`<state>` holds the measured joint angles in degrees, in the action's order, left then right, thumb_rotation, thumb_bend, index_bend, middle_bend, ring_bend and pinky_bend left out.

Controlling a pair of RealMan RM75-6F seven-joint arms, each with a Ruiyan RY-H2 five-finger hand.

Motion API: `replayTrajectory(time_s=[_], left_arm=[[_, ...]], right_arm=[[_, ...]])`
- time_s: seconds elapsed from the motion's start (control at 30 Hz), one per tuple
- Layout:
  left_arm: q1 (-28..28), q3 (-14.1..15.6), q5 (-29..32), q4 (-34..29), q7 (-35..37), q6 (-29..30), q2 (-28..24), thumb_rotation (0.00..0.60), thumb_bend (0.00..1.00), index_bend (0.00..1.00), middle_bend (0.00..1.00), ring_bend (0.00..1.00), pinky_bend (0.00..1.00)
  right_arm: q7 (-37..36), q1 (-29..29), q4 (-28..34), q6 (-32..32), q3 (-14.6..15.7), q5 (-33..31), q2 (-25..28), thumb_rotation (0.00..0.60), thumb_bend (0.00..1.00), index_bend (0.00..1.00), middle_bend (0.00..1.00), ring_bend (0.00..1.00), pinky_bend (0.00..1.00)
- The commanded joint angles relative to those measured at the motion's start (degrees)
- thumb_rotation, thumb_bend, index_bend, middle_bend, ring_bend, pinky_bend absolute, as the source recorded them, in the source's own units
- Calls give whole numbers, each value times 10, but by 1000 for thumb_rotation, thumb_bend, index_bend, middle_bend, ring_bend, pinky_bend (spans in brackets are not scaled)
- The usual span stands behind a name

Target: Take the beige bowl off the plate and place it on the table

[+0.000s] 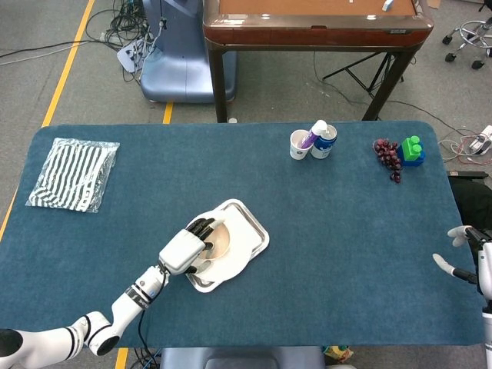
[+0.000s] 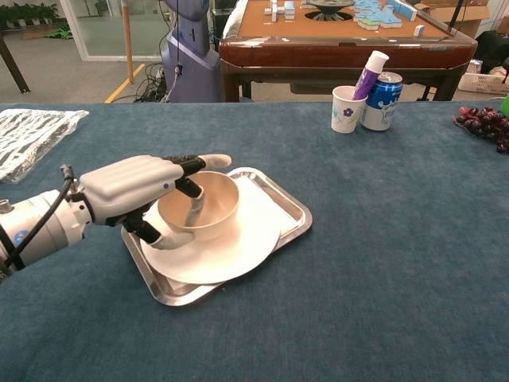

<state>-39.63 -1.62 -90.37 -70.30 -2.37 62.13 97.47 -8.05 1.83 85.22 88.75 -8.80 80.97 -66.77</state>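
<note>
The beige bowl [image 2: 205,206] [image 1: 218,241] sits tilted over the white plate [image 2: 242,243] [image 1: 227,266], which lies in a steel tray [image 2: 282,203] [image 1: 255,228]. My left hand [image 2: 135,191] [image 1: 184,247] grips the bowl's near-left rim, fingers inside the bowl and thumb under its outer wall. The bowl's right side looks raised off the plate. My right hand [image 1: 469,265] is open at the table's far right edge, holding nothing; the chest view does not show it.
A paper cup [image 2: 345,108] with a purple tube and a blue can [image 2: 382,101] stand at the back. Grapes [image 1: 388,156] and a green-blue block [image 1: 413,150] lie back right. A striped bag [image 1: 73,174] lies far left.
</note>
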Motion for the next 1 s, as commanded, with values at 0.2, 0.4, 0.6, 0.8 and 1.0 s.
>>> replayTrajectory(time_s=[0.2, 0.4, 0.6, 0.8, 1.0], left_arm=[[1, 4, -4, 5, 0, 4, 1, 600, 321, 640, 0, 0, 83], [-2, 6, -11, -6, -11, 6, -7, 600, 321, 646, 0, 0, 83], [1, 1, -9, -34, -40, 13, -27, 600, 321, 648, 0, 0, 83], [4, -6, 1, -67, -76, 14, -53, 600, 321, 650, 0, 0, 83], [5, -9, 5, -89, -105, 14, -80, 600, 321, 652, 0, 0, 83]], right_arm=[[1, 0, 0, -1, 0, 0, -1, 600, 0, 471, 562, 427, 442], [1, 0, -1, -1, -1, -1, 0, 600, 0, 471, 562, 427, 442], [2, 0, -1, -2, -1, -2, -1, 600, 0, 471, 562, 427, 442], [5, 0, -1, -3, -1, -3, -2, 600, 0, 471, 562, 427, 442], [9, 1, -1, -5, -1, -5, -3, 600, 0, 471, 562, 427, 442]])
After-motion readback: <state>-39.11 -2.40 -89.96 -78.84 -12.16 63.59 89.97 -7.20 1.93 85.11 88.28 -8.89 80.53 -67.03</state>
